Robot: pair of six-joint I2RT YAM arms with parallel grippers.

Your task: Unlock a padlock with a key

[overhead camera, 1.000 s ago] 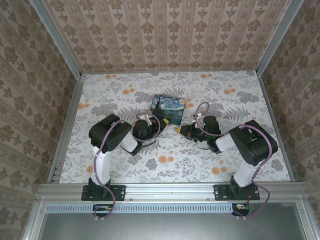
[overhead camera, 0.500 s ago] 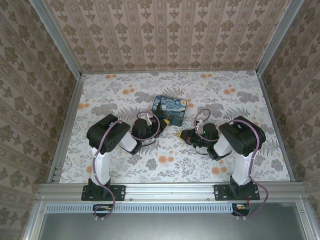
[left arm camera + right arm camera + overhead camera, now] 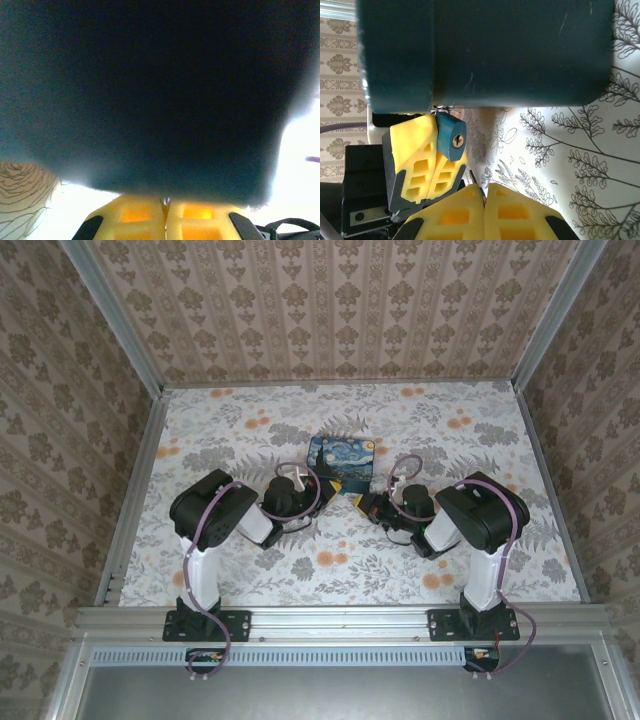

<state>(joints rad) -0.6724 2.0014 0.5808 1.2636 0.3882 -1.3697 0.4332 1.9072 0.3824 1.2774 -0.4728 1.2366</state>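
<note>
The small blue-grey metal padlock (image 3: pixel 451 136) sits pinched in my left hand (image 3: pixel 436 152). My right hand (image 3: pixel 485 192), fingers pressed together, has just moved close to it. I judge insertion comes next.

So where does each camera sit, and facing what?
Top external: above, behind the bases, looking down on table, both arms, painted-print box.
Left wrist: close against the box's dark wall; left pincer at bottom.
Right wrist: low, facing that wall and the padlock; right pincer at bottom.
Shared: the box in all; right wrist also catches the left pincer.
</note>
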